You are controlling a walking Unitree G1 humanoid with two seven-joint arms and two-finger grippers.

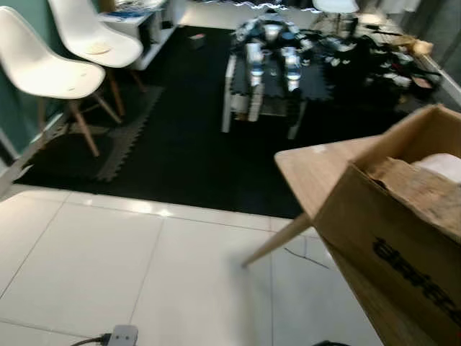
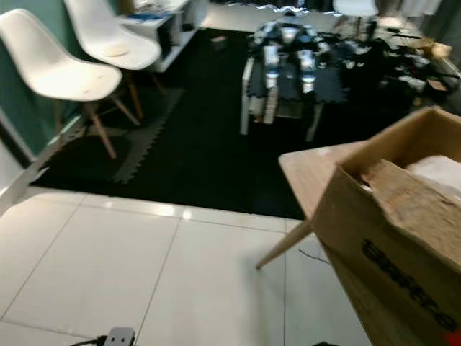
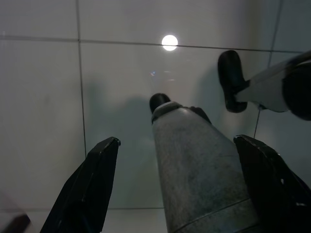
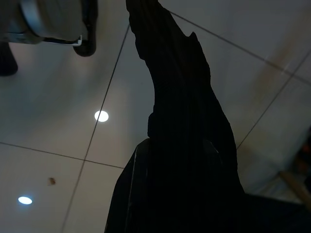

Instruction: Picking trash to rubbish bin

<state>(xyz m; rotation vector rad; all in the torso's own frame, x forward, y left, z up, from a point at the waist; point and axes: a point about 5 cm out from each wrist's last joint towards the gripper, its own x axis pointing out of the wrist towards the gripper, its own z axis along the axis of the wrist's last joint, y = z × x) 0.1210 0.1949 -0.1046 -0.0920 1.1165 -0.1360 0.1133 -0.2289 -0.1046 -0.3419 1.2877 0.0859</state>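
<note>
An open cardboard box stands at the right on a light wooden table, with crumpled brown paper and something white inside. In the right wrist view a black crumpled piece of trash sticks out from my right gripper, which is shut on it and hangs over the white tiles. My left gripper hangs open above the floor with nothing held; its black fingers stand wide apart on either side of my grey leg.
White tile floor lies ahead, then a black mat. Two white chairs stand at the left. A low table crowded with robot gear stands farther back. A plug and cable stick out from my own body above the tiles.
</note>
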